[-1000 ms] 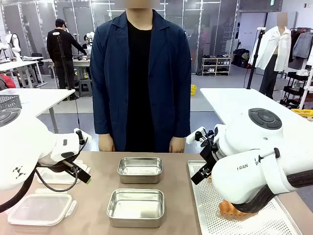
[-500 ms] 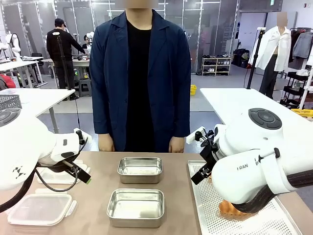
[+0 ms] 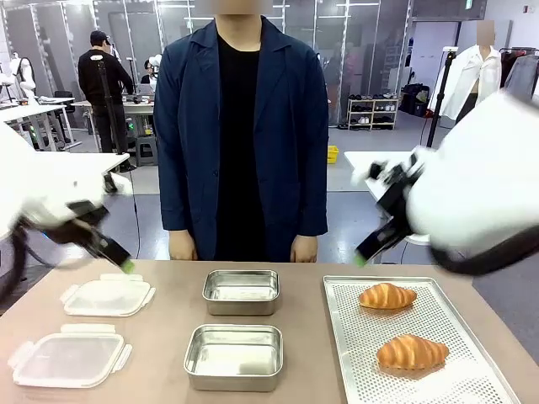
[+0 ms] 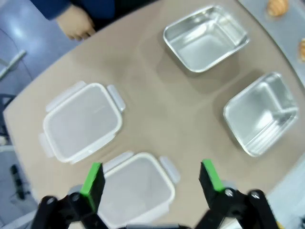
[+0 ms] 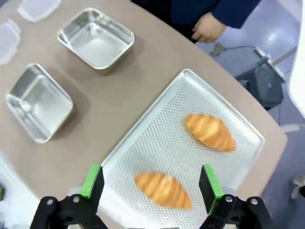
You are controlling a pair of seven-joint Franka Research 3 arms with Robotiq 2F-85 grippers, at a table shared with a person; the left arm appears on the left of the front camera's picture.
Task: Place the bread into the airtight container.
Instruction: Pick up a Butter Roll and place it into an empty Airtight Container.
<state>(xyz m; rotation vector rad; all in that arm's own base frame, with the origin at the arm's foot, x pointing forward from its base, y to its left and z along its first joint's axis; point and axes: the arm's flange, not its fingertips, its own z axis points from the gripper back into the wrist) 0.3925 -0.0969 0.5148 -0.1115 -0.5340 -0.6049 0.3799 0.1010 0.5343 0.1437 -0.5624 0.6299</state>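
Right tool [image 5: 150, 174]: jaws wide apart, nothing held, hanging above the perforated tray [image 5: 143, 138]. One croissant [image 5: 163, 190] lies between its fingers and a second croissant [image 5: 209, 132] lies beyond it. Two empty steel containers [image 5: 95, 38] sit off to its left on the desk [image 5: 143, 81]. Left tool [image 4: 151, 171]: jaws wide apart, nothing held, above two plastic lids [image 4: 83, 121].

Left gripper [image 4: 151, 177] and right gripper [image 5: 150, 179] lift from low over the table [image 3: 312, 337] to up high, baring far bread [image 3: 386, 295] and near bread [image 3: 412, 352] on the tray [image 3: 354, 370].
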